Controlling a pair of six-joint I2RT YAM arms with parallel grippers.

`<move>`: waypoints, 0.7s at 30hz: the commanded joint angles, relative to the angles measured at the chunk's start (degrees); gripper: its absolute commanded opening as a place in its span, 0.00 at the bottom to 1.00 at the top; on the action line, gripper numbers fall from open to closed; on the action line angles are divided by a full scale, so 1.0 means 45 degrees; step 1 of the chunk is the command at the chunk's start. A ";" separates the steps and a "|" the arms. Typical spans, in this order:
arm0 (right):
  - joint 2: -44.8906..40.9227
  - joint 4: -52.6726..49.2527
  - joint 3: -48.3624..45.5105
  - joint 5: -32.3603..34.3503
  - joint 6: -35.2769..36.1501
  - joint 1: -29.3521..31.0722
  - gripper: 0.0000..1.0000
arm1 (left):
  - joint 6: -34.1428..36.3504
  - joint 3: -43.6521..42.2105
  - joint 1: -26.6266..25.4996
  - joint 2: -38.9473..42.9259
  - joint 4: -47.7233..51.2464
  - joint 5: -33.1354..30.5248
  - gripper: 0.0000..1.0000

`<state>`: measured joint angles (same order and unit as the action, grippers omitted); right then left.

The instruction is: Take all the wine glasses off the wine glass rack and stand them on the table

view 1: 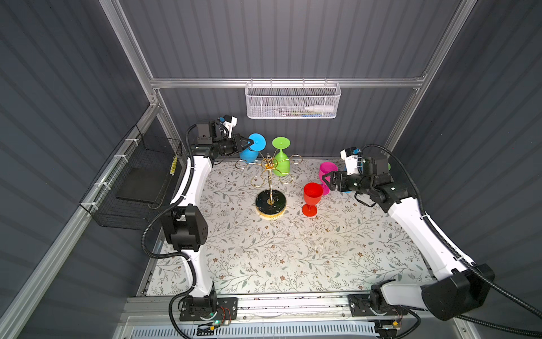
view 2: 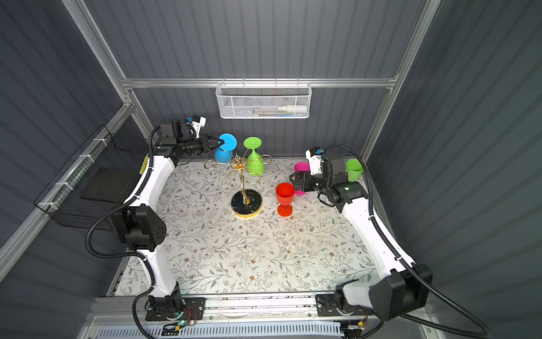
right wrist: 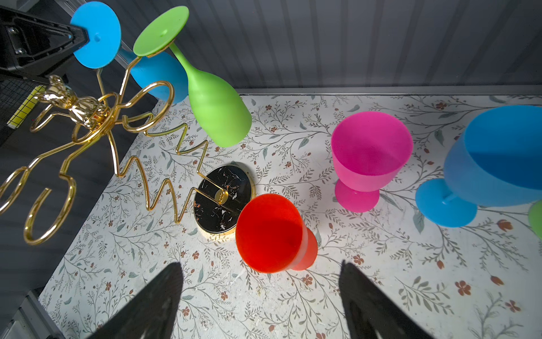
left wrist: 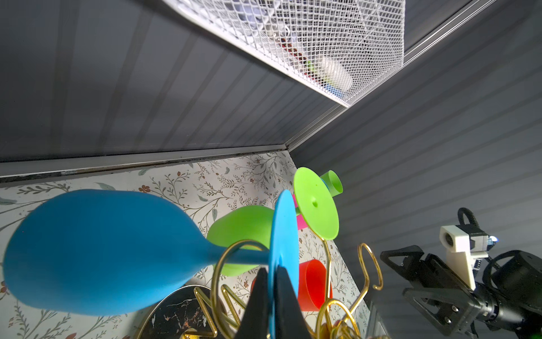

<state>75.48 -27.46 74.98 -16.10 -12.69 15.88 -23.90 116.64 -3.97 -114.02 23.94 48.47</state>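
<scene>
Left gripper [view 1: 251,141] is right up at the top of the wine glass rack [view 1: 264,204], jaws pinched together on the flat round foot of the blue wine glass [view 1: 248,155]. The left wrist view shows both black fingers [left wrist: 258,296] squeezing that disc edge-on. The glass hangs upside down, its stem threaded through a gold loop and its bowl dangling at about 11 o'clock from the rack's pole, taking 12 as the back wall. A green wine glass [view 1: 281,167] hangs the same way at about 1 o'clock. The rack itself stands upright on its black marbled base, toward the back of the floral tabletop [view 1: 264,252]. Over at 3 o'clock a red glass [view 1: 312,192] stands upright on the table, with a pink glass [view 1: 328,168] just behind it at 2 o'clock. Right gripper [view 1: 326,182] hovers beside those two, jaws spread wide, holding nothing.
</scene>
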 commanded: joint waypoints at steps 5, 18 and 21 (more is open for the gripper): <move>-0.0008 0.0056 -0.0134 -0.0231 -0.0065 -0.0052 0.86 | -0.0585 -0.0201 0.0149 0.0318 -0.0189 0.0411 0.01; -0.0151 0.0107 -0.0313 -0.0258 -0.0071 -0.0052 0.86 | -0.2769 -0.1360 0.0508 0.0918 -0.2662 0.1587 0.00; -0.0205 0.0113 -0.0360 -0.0222 -0.0072 -0.0052 0.86 | -0.3206 -0.1557 0.0567 0.0996 -0.3180 0.1793 0.00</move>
<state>75.46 -27.35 73.97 -16.53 -12.86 15.88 -35.51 110.28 -2.04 -112.40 13.65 54.50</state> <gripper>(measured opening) 0.860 0.063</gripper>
